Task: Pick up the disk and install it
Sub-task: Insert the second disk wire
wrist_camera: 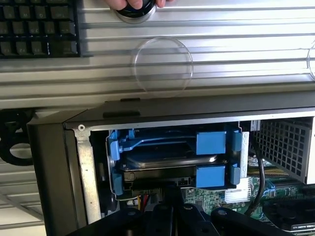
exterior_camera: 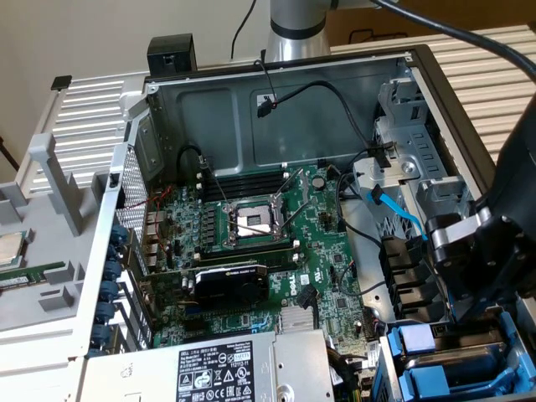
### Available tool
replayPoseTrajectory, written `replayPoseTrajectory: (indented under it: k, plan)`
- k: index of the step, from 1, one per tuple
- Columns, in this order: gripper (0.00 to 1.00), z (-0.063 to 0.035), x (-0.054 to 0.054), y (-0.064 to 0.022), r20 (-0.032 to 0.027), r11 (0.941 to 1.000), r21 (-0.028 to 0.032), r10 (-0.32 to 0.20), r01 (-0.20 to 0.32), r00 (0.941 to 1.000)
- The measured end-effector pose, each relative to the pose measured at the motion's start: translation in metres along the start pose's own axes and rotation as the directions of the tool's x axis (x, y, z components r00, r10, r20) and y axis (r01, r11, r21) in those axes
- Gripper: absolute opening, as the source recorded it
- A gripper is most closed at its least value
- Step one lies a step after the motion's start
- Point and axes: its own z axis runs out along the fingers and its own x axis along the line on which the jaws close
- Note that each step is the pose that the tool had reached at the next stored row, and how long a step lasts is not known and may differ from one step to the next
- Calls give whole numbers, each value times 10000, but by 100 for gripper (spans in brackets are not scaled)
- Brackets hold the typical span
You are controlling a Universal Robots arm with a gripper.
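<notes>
Your black gripper [exterior_camera: 469, 276] sits at about four o'clock in the exterior view, low over the drive bay of the open grey metal computer case [exterior_camera: 276, 75], jaws drawn together with nothing visibly clamped between them. The disk [wrist_camera: 170, 160], a silver hard drive clipped in its bright blue plastic carrier, lies flat inside that bay, close ahead of the gripper. Judging by how squarely it sits between the bay walls, it looks seated there so the rails hold it.

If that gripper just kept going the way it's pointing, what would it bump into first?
Most likely the disk in its blue carrier frame, seated in the drive bay of the computer case straight ahead of the gripper. Depth is hard to judge, so it may already be touching.
</notes>
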Motion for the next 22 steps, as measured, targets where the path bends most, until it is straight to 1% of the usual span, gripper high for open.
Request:
replayPoseTrajectory:
  k: [22]
  plan:
    - [11,86,6,14,0,10000,-4,1,-1,10000]
